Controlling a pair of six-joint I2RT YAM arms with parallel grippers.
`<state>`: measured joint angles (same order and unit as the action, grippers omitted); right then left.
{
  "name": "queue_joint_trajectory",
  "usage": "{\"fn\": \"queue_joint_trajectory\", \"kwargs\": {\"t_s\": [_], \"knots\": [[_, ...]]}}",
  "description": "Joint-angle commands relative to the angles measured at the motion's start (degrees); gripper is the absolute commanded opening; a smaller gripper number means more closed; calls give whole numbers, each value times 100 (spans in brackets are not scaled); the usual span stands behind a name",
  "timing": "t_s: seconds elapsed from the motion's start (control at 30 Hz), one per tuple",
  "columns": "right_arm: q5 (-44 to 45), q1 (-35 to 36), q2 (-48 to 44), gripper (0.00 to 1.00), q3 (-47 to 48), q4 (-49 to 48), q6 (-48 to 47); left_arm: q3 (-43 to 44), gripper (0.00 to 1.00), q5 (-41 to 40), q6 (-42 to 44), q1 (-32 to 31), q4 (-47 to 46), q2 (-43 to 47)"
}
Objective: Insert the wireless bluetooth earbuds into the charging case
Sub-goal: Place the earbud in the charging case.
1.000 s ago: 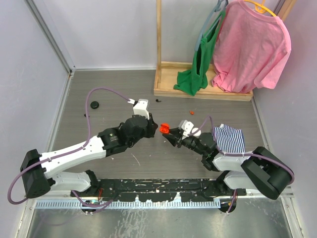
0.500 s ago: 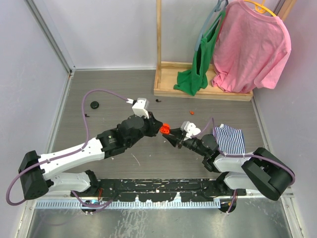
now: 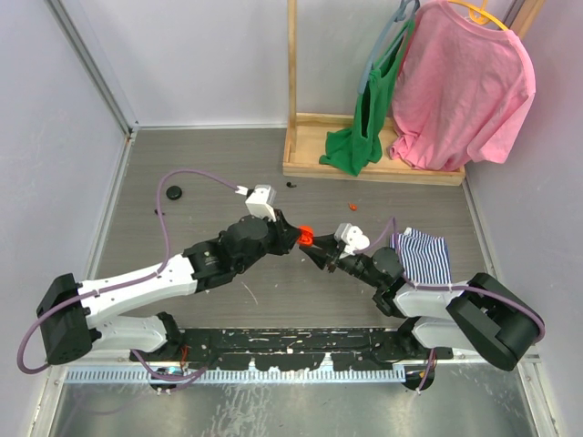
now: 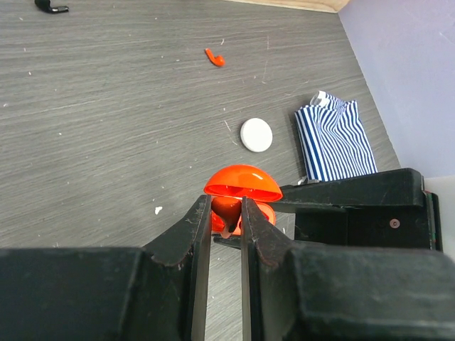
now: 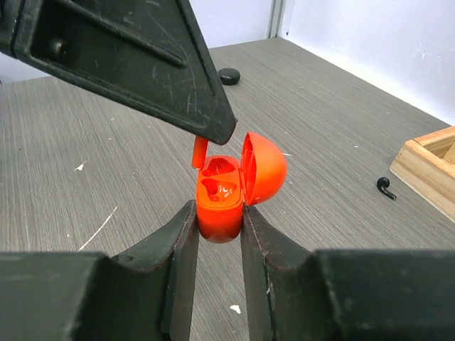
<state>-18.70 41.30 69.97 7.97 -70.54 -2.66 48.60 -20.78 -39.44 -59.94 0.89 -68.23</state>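
Note:
My right gripper (image 5: 218, 213) is shut on an open red charging case (image 5: 220, 199), lid up to the right; both its wells look empty. My left gripper (image 4: 226, 213) is shut on a red earbud (image 4: 226, 211) and holds it right at the case's edge; its stem (image 5: 200, 151) hangs just above the upper left well. In the top view the two grippers meet at the case (image 3: 305, 236) mid-table. A second red earbud (image 4: 215, 57) lies on the table farther back (image 3: 352, 207). A black earbud (image 5: 385, 187) lies near the wooden base.
A white round case (image 4: 256, 134) and a striped blue-white cloth (image 4: 334, 138) lie to the right. A black round case (image 3: 173, 192) lies at the back left. A wooden rack base (image 3: 373, 155) with green and pink garments stands at the back.
My left gripper has moved right with the red earbud, closing the gap until it meets the open case held by my right gripper, which shifted slightly.

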Motion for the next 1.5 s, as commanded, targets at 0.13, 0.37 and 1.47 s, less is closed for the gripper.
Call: {"fn": "queue_joint_trajectory", "kwargs": {"t_s": [0.13,0.37,1.47], "knots": [[94,30,-139,1,-32,-505,19,-76,17,29,-142,-26,-623,-35],[94,25,-132,1,-31,-506,19,-123,17,-22,-155,-22,-741,-26],[208,27,-237,1,-75,-522,-1,-299,28,-136,-215,-46,-726,-113]]}}
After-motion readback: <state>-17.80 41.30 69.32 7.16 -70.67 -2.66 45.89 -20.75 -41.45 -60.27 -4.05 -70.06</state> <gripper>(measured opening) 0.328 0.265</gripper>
